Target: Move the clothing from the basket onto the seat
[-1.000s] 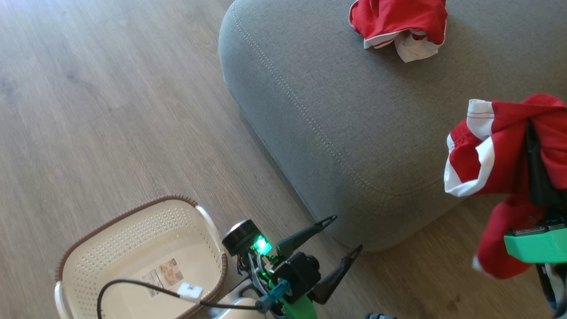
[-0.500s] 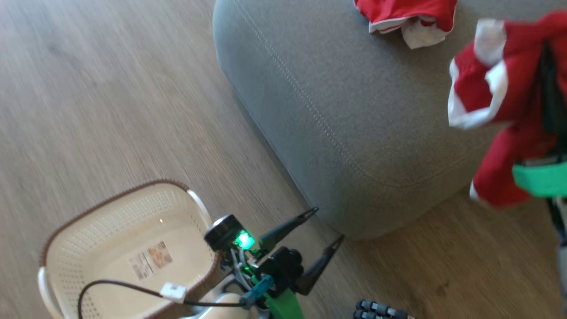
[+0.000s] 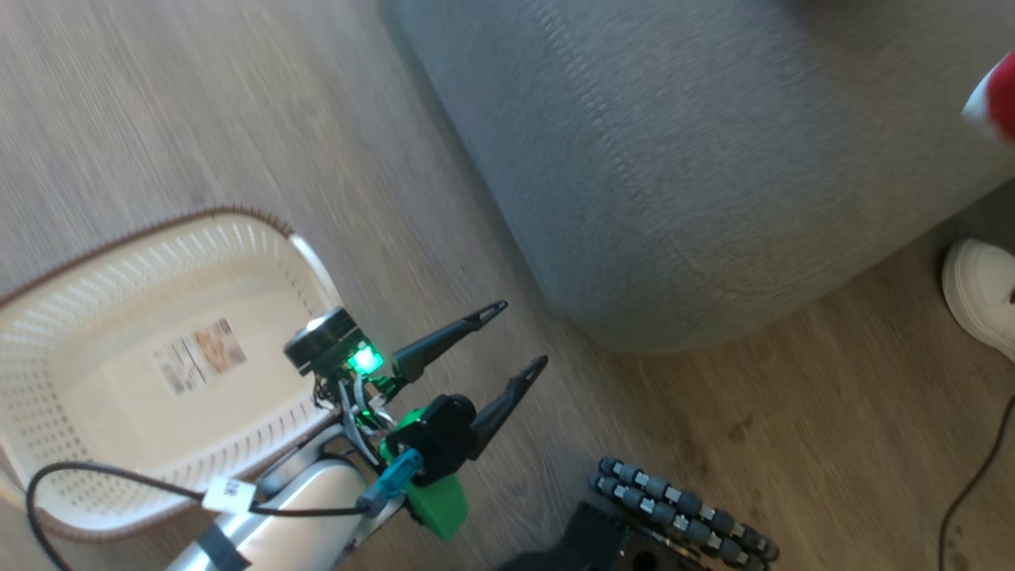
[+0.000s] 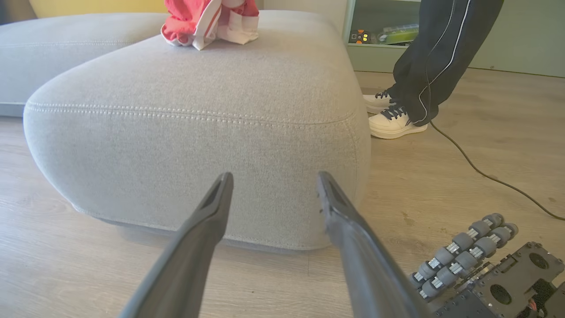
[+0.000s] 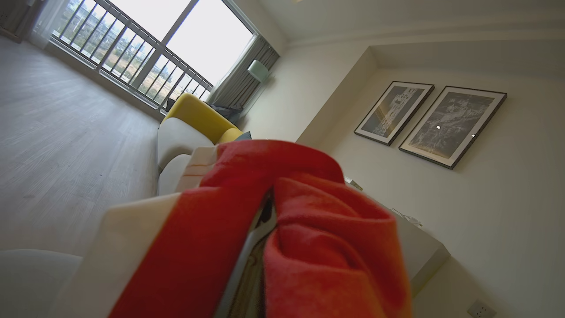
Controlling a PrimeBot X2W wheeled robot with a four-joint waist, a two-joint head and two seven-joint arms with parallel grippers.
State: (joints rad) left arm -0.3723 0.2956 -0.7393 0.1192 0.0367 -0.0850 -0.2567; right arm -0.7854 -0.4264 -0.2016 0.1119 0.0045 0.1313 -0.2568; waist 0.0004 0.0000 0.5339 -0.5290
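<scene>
The cream basket stands on the floor at the left, holding just its label sticker. My left gripper hangs open and holds nothing between basket and grey seat; in its wrist view the left gripper faces the seat's front side. One red and white garment lies on top of the seat. The other garment is draped over my right gripper, which is shut on it, fingers mostly hidden by fabric. A sliver of that garment shows at the head view's right edge.
A person's legs and white shoes stand at the seat's right corner; one shoe shows in the head view. A black cable runs over the wooden floor. My base's rollers are at bottom centre.
The head camera has swung, shifting basket and seat in the picture. My right gripper with its garment has risen toward the upper right edge. A white shoe has come into view.
</scene>
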